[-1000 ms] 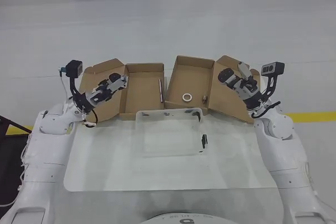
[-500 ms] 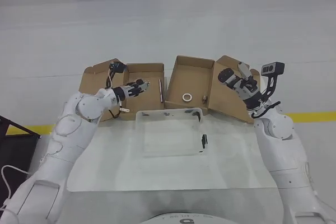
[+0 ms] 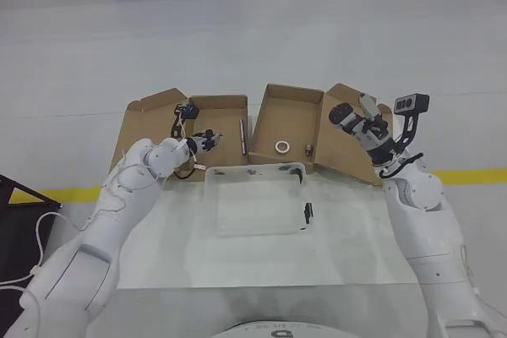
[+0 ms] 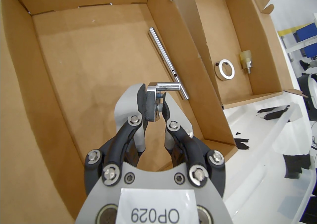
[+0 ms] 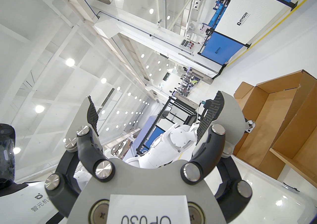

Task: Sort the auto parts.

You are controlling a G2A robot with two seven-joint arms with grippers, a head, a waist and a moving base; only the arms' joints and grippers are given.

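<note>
My left gripper (image 4: 154,104) is shut on a shiny L-shaped metal bracket (image 4: 163,88) and holds it above the floor of the left cardboard box (image 4: 81,61). A long metal rod (image 4: 164,55) lies in that box along its right wall. In the top view the left gripper (image 3: 211,138) sits over the left box (image 3: 215,160), beside the rod (image 3: 242,136). The right box (image 3: 289,110) holds a metal ring (image 3: 281,146) and a small brass fitting (image 3: 308,149). My right gripper (image 5: 153,116) stands open, raised and pointing up toward the ceiling, at the right box's outer flap (image 3: 355,118).
A clear plastic tray (image 3: 255,173) sits on the table in front of both boxes, with a small black part (image 3: 307,213) at its right side. Black scraps (image 4: 272,111) lie on the tray's rim. The white table's front half is bare.
The left arm swung in from the left box's outer flap to above the box's inside, bringing the bracket with it. The right arm has stayed put.
</note>
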